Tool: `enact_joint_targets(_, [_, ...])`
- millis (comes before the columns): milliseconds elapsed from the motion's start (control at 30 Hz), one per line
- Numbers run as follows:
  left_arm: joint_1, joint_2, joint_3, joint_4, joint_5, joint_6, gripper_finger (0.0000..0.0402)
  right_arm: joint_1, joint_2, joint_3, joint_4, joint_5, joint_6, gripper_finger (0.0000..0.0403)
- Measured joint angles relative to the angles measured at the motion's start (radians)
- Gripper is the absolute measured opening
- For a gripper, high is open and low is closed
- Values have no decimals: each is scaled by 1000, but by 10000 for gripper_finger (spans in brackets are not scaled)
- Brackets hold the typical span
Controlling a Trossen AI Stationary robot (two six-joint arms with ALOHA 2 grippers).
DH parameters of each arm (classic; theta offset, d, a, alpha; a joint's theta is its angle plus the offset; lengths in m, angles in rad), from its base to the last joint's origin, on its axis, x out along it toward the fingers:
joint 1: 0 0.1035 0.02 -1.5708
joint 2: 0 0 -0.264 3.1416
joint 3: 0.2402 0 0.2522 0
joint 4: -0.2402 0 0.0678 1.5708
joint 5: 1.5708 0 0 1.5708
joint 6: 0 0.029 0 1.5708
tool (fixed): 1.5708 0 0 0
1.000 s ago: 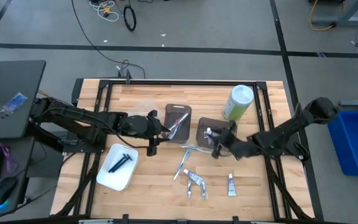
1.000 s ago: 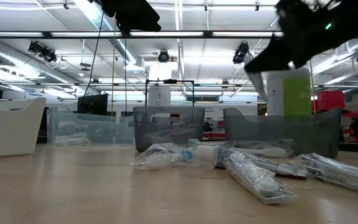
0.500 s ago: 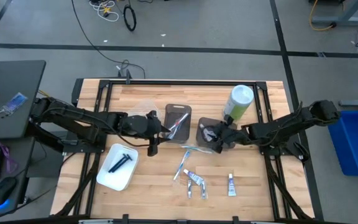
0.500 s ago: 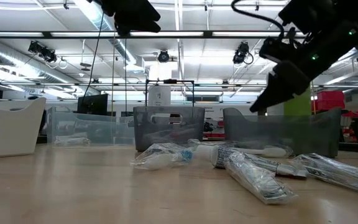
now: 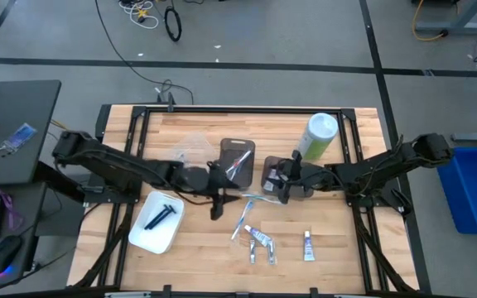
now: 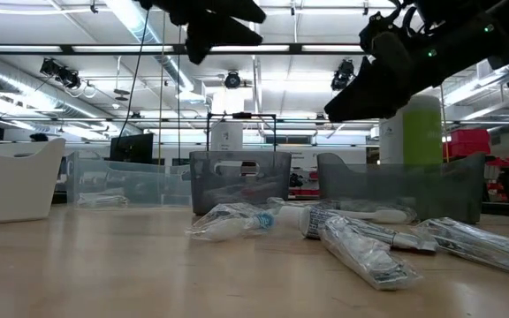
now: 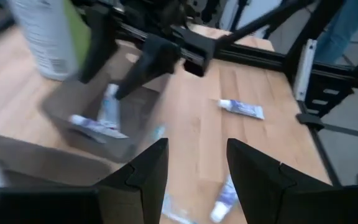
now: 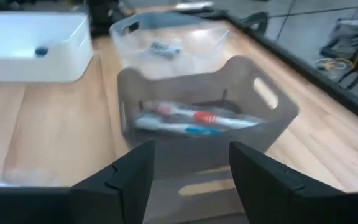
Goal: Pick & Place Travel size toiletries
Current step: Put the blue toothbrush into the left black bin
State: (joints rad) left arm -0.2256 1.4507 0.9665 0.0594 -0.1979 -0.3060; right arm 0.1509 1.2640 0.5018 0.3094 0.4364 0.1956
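Wooden planks of the table carry what we judge is left to do: near the front edge lie a small white-and-blue tube, two more tubes side by side, and two wrapped toothbrushes just behind them, all loose and apart from any bin. To the left, the white tray holds two dark razors. Farther back, the left gripper hangs above the table just beside the toothbrushes, released and holding nothing, as its wrist view shows. The right gripper hovers over the right dark bin, its fingers spread and empty; two tubes lie inside that bin. The left dark bin already holds toothbrushes, and the clear bin beyond it holds a small packet. So we judge the sorting well over half done, several items remaining.
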Motion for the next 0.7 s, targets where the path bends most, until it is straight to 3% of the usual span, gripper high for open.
enact_joint_targets(267, [-67,171,-1,78,62,-163,171,-2,0,0,3,-1,-62,194])
enact_joint_targets(467, [-118,288,0,136,-19,-211,171,-2,0,0,20,-1,-139,190])
enact_joint_targets(700, [-134,322,0,105,-125,-283,168,-16,0,0,89,-1,-217,196])
